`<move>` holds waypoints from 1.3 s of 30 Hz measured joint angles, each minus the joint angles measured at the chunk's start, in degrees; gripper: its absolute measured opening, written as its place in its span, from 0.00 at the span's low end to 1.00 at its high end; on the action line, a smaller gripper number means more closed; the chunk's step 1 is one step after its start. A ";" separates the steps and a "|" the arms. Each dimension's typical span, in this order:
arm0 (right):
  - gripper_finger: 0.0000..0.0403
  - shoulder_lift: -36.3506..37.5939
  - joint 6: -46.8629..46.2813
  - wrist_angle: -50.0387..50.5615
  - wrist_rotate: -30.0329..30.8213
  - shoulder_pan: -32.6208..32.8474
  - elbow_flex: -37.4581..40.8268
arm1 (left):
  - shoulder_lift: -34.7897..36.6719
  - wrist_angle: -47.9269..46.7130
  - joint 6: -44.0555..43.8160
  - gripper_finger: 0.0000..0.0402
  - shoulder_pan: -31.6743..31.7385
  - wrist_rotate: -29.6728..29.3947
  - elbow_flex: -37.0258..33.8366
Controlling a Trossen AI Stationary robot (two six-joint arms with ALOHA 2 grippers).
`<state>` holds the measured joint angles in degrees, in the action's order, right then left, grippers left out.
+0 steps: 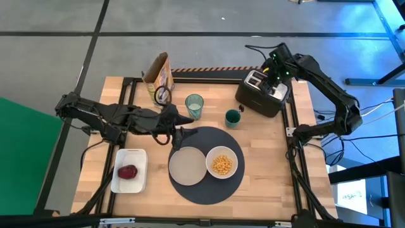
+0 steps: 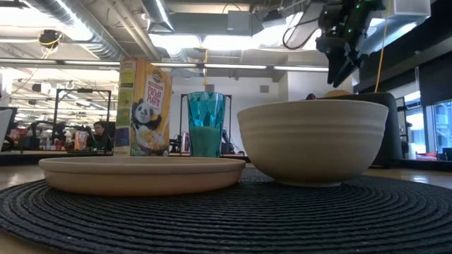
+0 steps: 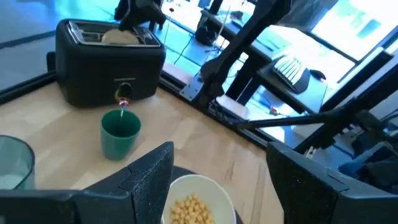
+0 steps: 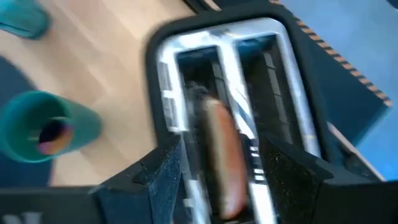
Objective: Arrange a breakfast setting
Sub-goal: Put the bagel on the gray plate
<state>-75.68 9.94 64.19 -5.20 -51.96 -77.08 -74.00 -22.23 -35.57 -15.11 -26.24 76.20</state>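
Bench (image 1: 266, 171), wooden, carrying: one round dark-grey mat (image 1: 209, 187) near the front edge, bearing a beige plate (image 1: 187, 165), empty, and just beside it a white bowl (image 1: 221, 163) of yellow cereal; pale-green tumbler (image 1: 194, 105) and dark-green cup (image 1: 233, 118), both off the mat toward the back edge, the cup with something small standing in it, perhaps the spoon; cereal box (image 1: 159, 76) at the back edge; black toaster (image 1: 262, 94) at the back right corner, a slice (image 4: 224, 158) in one slot; white tray (image 1: 130, 170) at the front left corner. Left gripper (image 1: 183, 133): jaws apart, empty, over the mat's back-left rim. Right gripper (image 1: 276, 75): over the toaster slots, jaws apart astride the slice. Step judged in hand: fetching toast. Next move calls for closing on the slice and lifting straight up.
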 joint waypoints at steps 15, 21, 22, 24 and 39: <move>0.26 -5.00 3.79 0.23 -0.64 -0.99 0.02 | 0.07 -2.94 3.30 0.57 3.78 -0.15 -0.02; 0.12 -4.94 3.98 0.36 4.19 -0.88 0.02 | 0.07 -4.96 4.88 0.53 5.83 -0.13 -0.07; 0.10 -4.94 4.01 0.37 3.93 -0.88 0.02 | 0.07 -4.99 5.54 0.53 6.15 -0.12 -0.07; 0.06 -4.94 4.03 0.46 2.85 -0.94 0.02 | 0.07 -4.97 6.25 0.53 6.82 -0.04 -0.07; 0.01 2.29 0.69 1.42 4.26 -0.98 -5.39 | 0.07 0.14 6.41 0.53 12.03 1.40 -0.09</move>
<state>-73.39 10.63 65.61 -0.94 -52.94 -82.47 -73.93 -22.10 -29.16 -3.08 -24.84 76.12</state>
